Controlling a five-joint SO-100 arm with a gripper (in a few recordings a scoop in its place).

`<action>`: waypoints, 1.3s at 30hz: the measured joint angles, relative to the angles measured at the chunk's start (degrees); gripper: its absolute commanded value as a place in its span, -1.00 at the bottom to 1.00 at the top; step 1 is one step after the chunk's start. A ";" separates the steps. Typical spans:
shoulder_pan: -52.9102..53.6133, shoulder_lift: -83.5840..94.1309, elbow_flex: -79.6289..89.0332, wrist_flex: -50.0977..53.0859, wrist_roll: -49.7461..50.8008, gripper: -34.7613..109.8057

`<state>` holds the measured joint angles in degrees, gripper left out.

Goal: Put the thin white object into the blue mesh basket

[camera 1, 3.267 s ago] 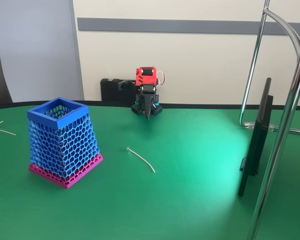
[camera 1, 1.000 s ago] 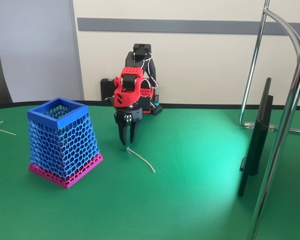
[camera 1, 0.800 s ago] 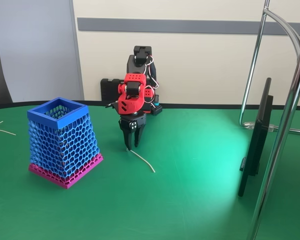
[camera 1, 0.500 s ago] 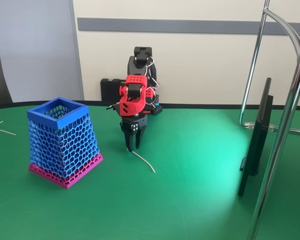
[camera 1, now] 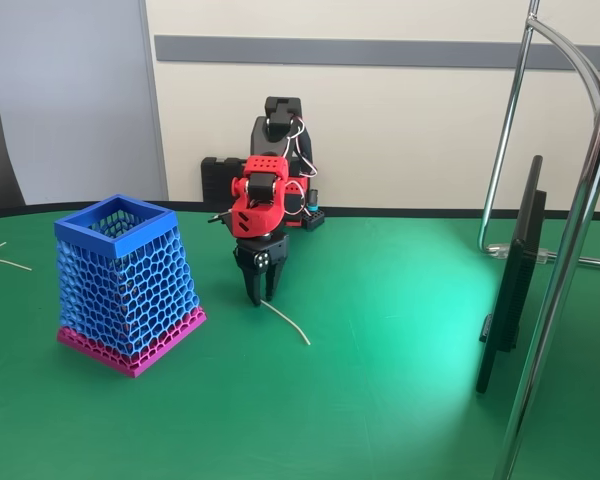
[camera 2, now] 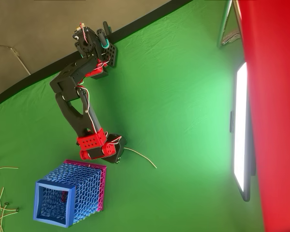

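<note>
Green felt carries the thin white object point(camera 1: 285, 320) in the fixed view, its near end met by the gripper point(camera 1: 259, 296); the fingers appear narrowed about that end, though a firm hold cannot be told. Overhead, the strand point(camera 2: 141, 156) trails away from the gripper point(camera 2: 119, 155), just beside the blue mesh basket point(camera 2: 53, 203), presumably for a short transfer.

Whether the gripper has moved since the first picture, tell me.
Yes. In the fixed view the gripper has come forward from the far table edge, down to the knobbed end of the thin white object, right of the blue mesh basket.
</note>
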<state>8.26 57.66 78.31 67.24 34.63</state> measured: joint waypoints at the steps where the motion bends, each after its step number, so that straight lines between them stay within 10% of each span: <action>1: 0.00 0.00 0.00 0.00 0.00 -0.43; 39: 7.38 20.39 -15.56 -2.02 -18.90 -0.47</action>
<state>15.64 78.05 62.75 65.21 15.73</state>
